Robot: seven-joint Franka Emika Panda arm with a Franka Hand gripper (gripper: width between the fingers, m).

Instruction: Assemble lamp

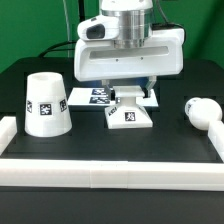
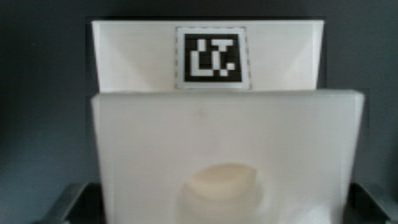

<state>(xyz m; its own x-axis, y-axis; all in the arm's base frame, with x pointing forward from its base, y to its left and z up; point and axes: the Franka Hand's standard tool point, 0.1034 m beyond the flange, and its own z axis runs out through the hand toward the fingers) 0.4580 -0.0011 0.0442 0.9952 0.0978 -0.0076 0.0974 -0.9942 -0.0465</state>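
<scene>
The flat square lamp base (image 1: 130, 118) lies at the table's middle, a tag on its front face. In the wrist view the base (image 2: 214, 130) fills the picture, with its round socket (image 2: 222, 190) near the jaws. My gripper (image 1: 131, 95) is straight over the base, and in the wrist view the gripper (image 2: 217, 205) straddles it. The dark fingers (image 2: 68, 205) press against the base's two side edges. The tapered shade (image 1: 45, 105) stands at the exterior view's left. The round-headed bulb (image 1: 203, 110) lies at the exterior view's right.
The marker board (image 1: 98, 96) lies flat just behind the base, partly under the gripper. A long white rail (image 1: 110, 175) runs along the front, with end blocks at the left (image 1: 8, 130) and at the right (image 1: 214, 135).
</scene>
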